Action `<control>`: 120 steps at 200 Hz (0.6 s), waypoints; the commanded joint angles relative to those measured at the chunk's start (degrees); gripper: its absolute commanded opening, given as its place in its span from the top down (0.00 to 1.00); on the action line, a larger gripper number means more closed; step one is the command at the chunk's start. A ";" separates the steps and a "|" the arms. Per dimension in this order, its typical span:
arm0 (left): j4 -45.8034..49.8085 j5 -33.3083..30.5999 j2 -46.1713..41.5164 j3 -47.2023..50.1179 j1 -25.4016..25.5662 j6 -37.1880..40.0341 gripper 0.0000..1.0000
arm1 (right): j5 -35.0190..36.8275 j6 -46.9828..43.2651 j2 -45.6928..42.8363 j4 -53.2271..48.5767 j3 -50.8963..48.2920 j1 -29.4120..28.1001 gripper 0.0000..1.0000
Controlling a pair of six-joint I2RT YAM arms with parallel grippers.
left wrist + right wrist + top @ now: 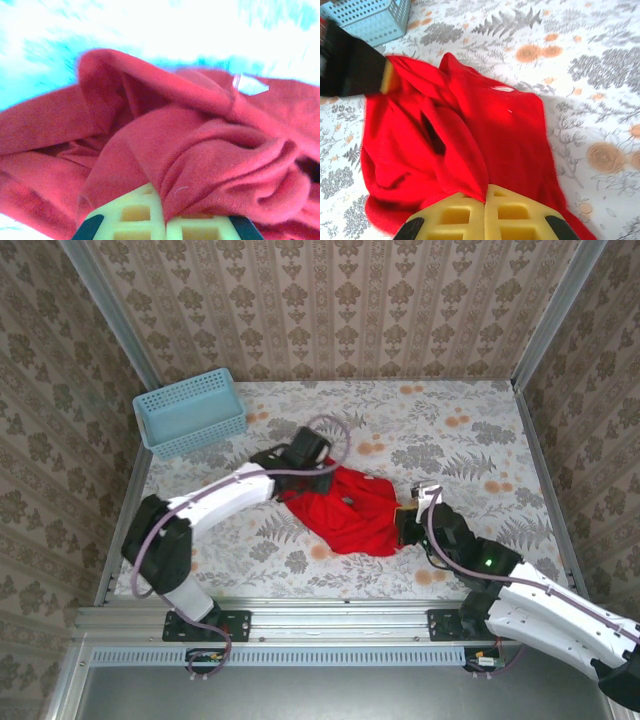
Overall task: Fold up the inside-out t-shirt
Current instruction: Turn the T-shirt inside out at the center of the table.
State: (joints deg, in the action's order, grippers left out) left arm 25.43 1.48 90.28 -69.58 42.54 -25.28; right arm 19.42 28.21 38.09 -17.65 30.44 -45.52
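Top external view: the inside-out t-shirt [350, 515] lies bunched in the middle of the table [470, 440], not spread flat. The left gripper [318, 468] is at its far-left edge and the right gripper [408, 522] at its near-right edge. The heap's long axis runs slantwise between the 2 grippers, from far left to near right. A blue basket [190, 412] stands well apart at the far-left corner. I judge the step in hand to be the spreading-out, with no fold made yet.

Left wrist view: the left gripper [164, 212] has its 2 yellow pads pressed together, with a ridge of red cloth rising from the seam between them, so it is pinching the shirt. The cloth beyond is deeply creased. A small white neck tag [250, 84] shows at the far right, on the upper face.

Right wrist view: the right gripper [485, 200] is likewise closed, a pointed fold of the t-shirt [470, 130] caught between its pads. The tag [504, 89] lies toward the far side, which suggests the collar points away from this gripper; the hem I cannot pick out.

The next move calls for letting go of the cloth, first with the right gripper and then with the left.
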 commanded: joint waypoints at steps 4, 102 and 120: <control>-1.21 7.69 -7.77 -0.29 -6.61 -0.16 1.00 | 4.08 -2.28 -2.59 -5.22 1.52 0.57 1.00; -3.19 15.42 -4.59 2.23 0.33 0.47 1.00 | 0.17 -1.02 3.26 -3.37 0.65 2.10 0.53; -4.36 15.40 -5.06 3.52 0.87 -0.48 1.00 | -4.33 -4.36 7.76 -1.29 4.09 2.21 0.41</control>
State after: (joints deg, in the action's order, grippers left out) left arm 22.94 15.49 86.04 -67.13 42.96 -25.30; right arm 19.79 28.93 42.02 -21.71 28.77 -43.51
